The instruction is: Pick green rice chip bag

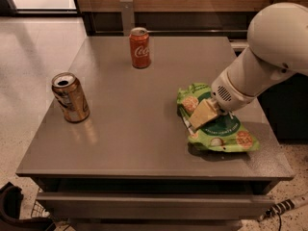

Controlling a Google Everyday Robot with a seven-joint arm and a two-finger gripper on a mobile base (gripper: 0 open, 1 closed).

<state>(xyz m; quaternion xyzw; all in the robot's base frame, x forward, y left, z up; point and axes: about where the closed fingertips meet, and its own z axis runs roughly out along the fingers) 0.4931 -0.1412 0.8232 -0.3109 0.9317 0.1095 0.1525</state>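
The green rice chip bag (pixel 227 134) lies flat on the right side of the grey table (pixel 130 129), light green with a dark green oval and round cracker pictures. My gripper (pixel 200 115) reaches in from the right on the white arm (pixel 269 57) and rests on the bag's left part, touching its top. The bag stays on the table surface.
A red cola can (pixel 139 47) stands upright at the back middle of the table. A brown-gold opened can (pixel 70 97) stands near the left edge. A wooden wall and dark ledge run behind the table. A drawer front shows below the table's front edge.
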